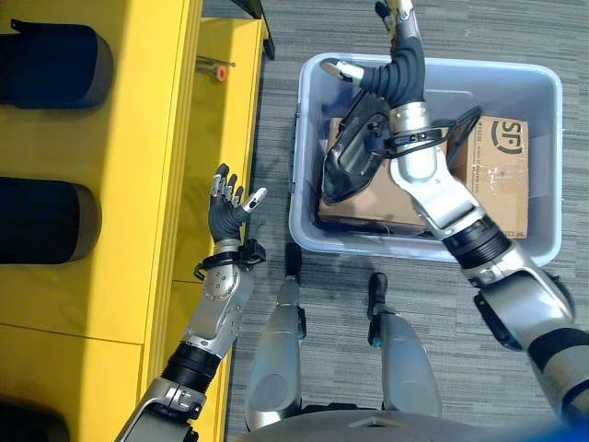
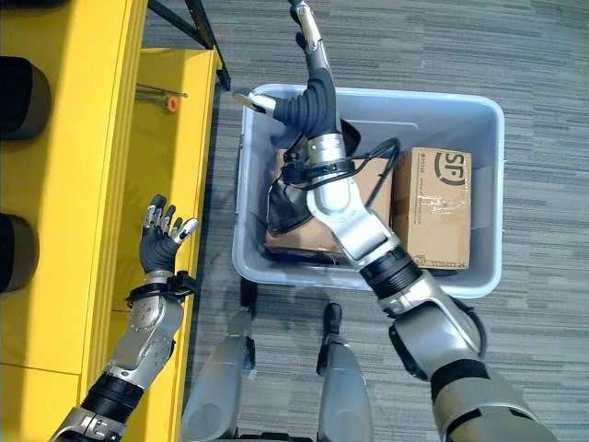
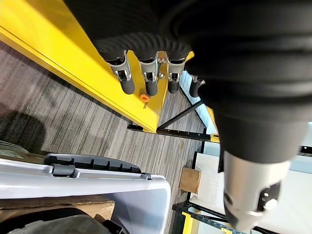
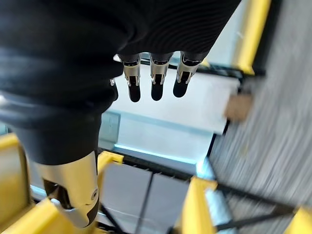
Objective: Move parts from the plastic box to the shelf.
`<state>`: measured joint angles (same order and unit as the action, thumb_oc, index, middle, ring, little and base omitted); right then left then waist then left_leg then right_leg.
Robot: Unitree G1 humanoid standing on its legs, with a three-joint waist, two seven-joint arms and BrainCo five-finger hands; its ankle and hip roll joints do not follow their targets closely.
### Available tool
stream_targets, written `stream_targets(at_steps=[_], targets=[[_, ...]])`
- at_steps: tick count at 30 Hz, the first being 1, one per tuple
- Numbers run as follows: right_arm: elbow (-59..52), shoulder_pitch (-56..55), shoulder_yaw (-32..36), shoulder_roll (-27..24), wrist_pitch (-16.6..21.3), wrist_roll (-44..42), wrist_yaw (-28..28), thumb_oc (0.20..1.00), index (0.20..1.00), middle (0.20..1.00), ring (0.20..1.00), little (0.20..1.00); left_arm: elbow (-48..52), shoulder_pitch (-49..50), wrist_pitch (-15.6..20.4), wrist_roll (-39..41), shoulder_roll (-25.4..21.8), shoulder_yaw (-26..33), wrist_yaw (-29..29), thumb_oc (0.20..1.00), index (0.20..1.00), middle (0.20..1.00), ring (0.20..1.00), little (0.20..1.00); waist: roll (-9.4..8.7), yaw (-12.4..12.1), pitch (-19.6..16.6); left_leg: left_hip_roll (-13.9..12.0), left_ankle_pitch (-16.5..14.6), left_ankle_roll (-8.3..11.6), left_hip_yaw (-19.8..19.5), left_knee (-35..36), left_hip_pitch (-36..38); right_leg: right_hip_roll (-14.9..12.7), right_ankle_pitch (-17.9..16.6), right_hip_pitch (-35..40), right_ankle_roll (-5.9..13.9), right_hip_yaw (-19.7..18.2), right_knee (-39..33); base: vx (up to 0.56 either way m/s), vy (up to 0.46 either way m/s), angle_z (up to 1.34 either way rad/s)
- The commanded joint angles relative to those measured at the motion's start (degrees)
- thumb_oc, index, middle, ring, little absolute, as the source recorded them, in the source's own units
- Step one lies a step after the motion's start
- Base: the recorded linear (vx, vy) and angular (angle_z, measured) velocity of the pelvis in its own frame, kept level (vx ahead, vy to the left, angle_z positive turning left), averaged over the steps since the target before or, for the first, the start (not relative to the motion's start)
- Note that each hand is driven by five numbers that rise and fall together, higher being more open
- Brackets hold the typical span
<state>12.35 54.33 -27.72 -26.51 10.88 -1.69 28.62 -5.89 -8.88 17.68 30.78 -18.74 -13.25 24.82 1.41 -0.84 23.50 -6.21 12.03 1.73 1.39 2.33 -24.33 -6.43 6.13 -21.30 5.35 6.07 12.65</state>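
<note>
The right hand (image 2: pixel 308 87) is raised above the far left of the box (image 2: pixel 479 120), fingers straight, thumb out, holding nothing. The left hand (image 1: pixel 225 207) hovers by the yellow shelf (image 1: pixel 138 120), fingers spread and empty. In the box lie a dark part (image 1: pixel 354 152) on the left and a taped carton (image 2: pixel 433 207) on the right, its black printed logo partly hidden. A small orange-tipped item (image 1: pixel 219 71) lies on the shelf's far end.
</note>
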Motion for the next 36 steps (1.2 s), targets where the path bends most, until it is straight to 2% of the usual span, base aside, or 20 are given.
stream_targets(at_steps=[1, 2, 3, 6, 7, 10, 12, 17, 18, 23, 26, 36], targets=[[3.72, 9.41, -2.82, -3.51, 1.22, 7.51, -2.10, 1.000, 1.000, 1.000, 1.000, 1.000, 1.59, -1.89, 2.92, -3.48, -2.98, 1.29, -2.50, 1.000, 1.000, 1.000, 1.000, 1.000, -3.40, -0.98, -0.38, -2.97, -6.49, 4.88, 0.54, 1.89, 10.48, -4.34, -10.72, 0.47, 3.99, -1.61, -5.81, -0.01, -0.042, -0.18], [3.84, 9.52, -2.90, -3.52, 1.28, 7.51, -2.08, 1.000, 1.000, 1.000, 1.000, 1.000, 1.55, -1.95, 2.94, -3.47, -2.92, 1.31, -2.53, 1.000, 1.000, 1.000, 1.000, 1.000, -3.35, -0.99, -0.35, -2.98, -6.50, 4.88, 0.57, 1.89, 10.48, -4.33, -10.70, 0.43, 3.98, -1.63, -5.76, -0.01, -0.047, -0.15], [6.11, 11.20, -4.90, -6.23, 1.05, 9.45, -2.81, 1.000, 1.000, 1.000, 1.000, 1.000, 1.23, -2.01, 3.05, -3.54, -3.08, 1.17, -3.29, 1.000, 1.000, 1.000, 1.000, 1.000, -3.28, -0.90, -0.18, -3.07, -6.43, 4.92, 0.68, 1.89, 10.41, -4.08, -10.61, 0.00, 3.92, -1.83, -5.54, -0.01, -0.026, -0.12], [11.58, 14.09, -8.40, -9.15, 0.77, 11.28, -3.34, 1.000, 1.000, 1.000, 1.000, 1.000, 0.94, -2.33, 3.42, -3.31, -3.17, 0.66, -4.18, 1.000, 1.000, 1.000, 1.000, 1.000, -3.05, -0.89, 0.24, -3.23, -6.32, 5.00, 0.73, 1.93, 10.23, -3.94, -10.51, -0.46, 3.81, -1.83, -5.07, 0.00, -0.031, -0.08], [15.24, 16.60, -11.89, -11.37, 0.36, 13.53, -3.96, 1.000, 1.000, 1.000, 1.000, 1.000, 0.59, -2.73, 3.63, -3.01, -3.36, 0.21, -4.70, 1.000, 1.000, 1.000, 1.000, 1.000, -2.94, -0.98, 0.63, -3.32, -6.18, 5.07, 0.59, 1.90, 9.92, -3.87, -10.39, -0.81, 3.75, -1.78, -4.79, -0.01, -0.035, -0.03], [20.98, 20.35, -16.98, -14.00, -0.33, 17.39, -3.92, 1.000, 1.000, 1.000, 1.000, 1.000, 0.67, -3.23, 4.11, -2.87, -3.76, -0.43, -5.09, 1.000, 1.000, 1.000, 1.000, 1.000, -2.27, -1.21, 1.36, -3.38, -6.07, 5.12, 0.39, 1.78, 9.24, -3.93, -10.27, -1.62, 3.69, -1.56, -4.20, 0.00, -0.011, -0.01], [26.89, 24.63, -23.69, -17.00, -1.91, 25.35, -3.12, 1.000, 1.000, 1.000, 1.000, 1.000, 0.55, -4.34, 4.34, -3.35, -4.21, -1.30, -5.11, 1.000, 1.000, 1.000, 1.000, 1.000, -1.44, -1.78, 2.43, -3.14, -5.88, 5.13, -0.01, 1.48, 8.07, -4.08, -10.02, -2.71, 3.61, -1.42, -3.32, -0.01, -0.019, 0.04], [34.96, 27.99, -30.65, -17.74, -2.89, 30.28, -3.93, 1.000, 1.000, 1.000, 1.000, 1.000, 1.76, -6.18, 5.06, -2.84, -4.44, -2.04, -5.17, 1.000, 1.000, 1.000, 1.000, 1.000, -0.57, -2.49, 3.81, -3.15, -5.85, 5.07, -0.42, 0.47, 5.75, -4.02, -9.66, -5.22, 3.50, -1.28, -1.68, -0.02, -0.020, 0.04], [36.08, 29.64, -34.36, -19.15, -3.03, 32.86, -4.86, 1.000, 1.000, 1.000, 1.000, 1.000, 2.61, -6.48, 5.30, -3.00, -4.60, -1.93, -5.39, 1.000, 1.000, 1.000, 1.000, 1.000, -0.17, -2.54, 4.41, -3.06, -5.94, 5.09, -0.68, -0.26, 4.30, -4.17, -9.36, -6.50, 3.53, -1.03, -0.90, -0.01, -0.037, 0.02], [39.06, 31.07, -42.27, -22.27, -3.49, 39.37, -6.62, 1.000, 1.000, 1.000, 1.000, 1.000, 5.61, -5.99, 5.86, -1.81, -4.36, -1.79, -5.53, 1.000, 1.000, 1.000, 1.000, 1.000, 0.68, -3.28, 5.89, -2.51, -6.05, 4.88, -1.45, -1.42, 1.42, -4.71, -8.98, -9.18, 3.60, -0.52, 0.79, 0.00, -0.022, 0.08], [41.21, 32.19, -46.09, -23.20, -3.72, 42.50, -7.41, 1.000, 1.000, 1.000, 1.000, 1.000, 6.52, -5.73, 5.88, -1.88, -4.42, -1.44, -5.35, 1.000, 1.000, 1.000, 1.000, 1.000, 1.15, -3.73, 6.28, -2.21, -6.17, 4.74, -1.88, -1.78, 0.27, -5.13, -8.56, -10.10, 3.65, -0.28, 1.44, 0.01, -0.014, 0.13], [45.88, 33.82, -49.26, -25.83, -3.55, 43.01, -9.30, 1.000, 1.000, 1.000, 1.000, 1.000, 8.01, -5.70, 6.49, -1.37, -3.25, -0.37, -4.92, 1.000, 1.000, 1.000, 1.000, 1.000, 2.62, -5.18, 6.30, -1.45, -5.96, 4.44, -2.97, -1.79, -3.75, -5.84, -7.99, -14.58, 3.66, 0.23, 3.26, 0.02, -0.004, 0.03]])
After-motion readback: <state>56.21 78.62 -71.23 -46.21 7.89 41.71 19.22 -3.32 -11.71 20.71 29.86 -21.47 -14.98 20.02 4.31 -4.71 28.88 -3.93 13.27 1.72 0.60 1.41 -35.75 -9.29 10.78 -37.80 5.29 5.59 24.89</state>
